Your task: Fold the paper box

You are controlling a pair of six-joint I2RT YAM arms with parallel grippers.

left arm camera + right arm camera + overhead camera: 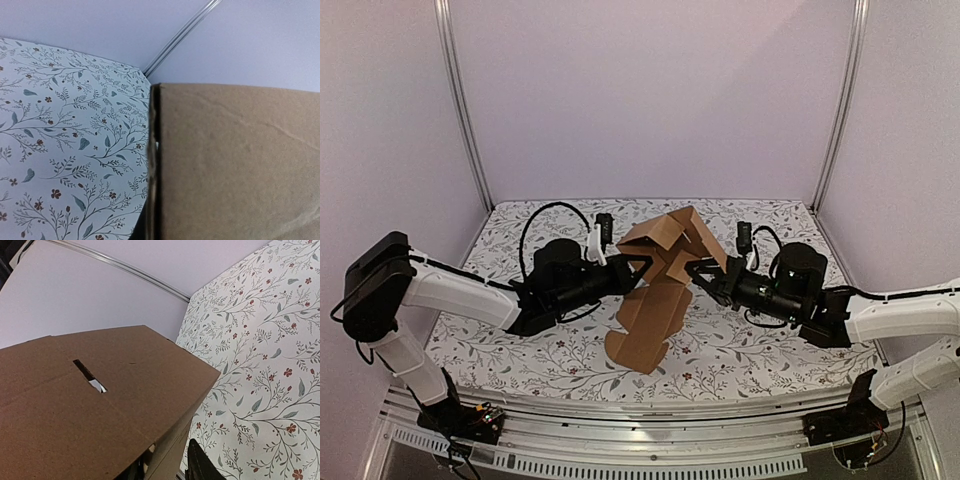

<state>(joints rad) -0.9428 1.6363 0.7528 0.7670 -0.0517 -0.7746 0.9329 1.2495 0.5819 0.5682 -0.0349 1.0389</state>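
The paper box (665, 248) is brown cardboard, partly folded, held up above mid-table with its long lid flap (645, 325) sloping down toward the near edge. My left gripper (638, 266) is at the box's left wall and my right gripper (694, 272) at its right wall, the left closed on cardboard, the right partly open. In the left wrist view a cardboard panel (235, 165) fills the right half, its edge running between the jaws (152, 220); the fingers are mostly hidden. In the right wrist view a slotted panel (100, 405) covers the jaws (167, 470), with one dark finger (200, 465) outside the wall.
The table wears a floral cloth (520, 350). Pale walls with metal corner posts (465, 110) enclose the back and sides. A metal rail (640, 410) runs along the near edge between the arm bases.
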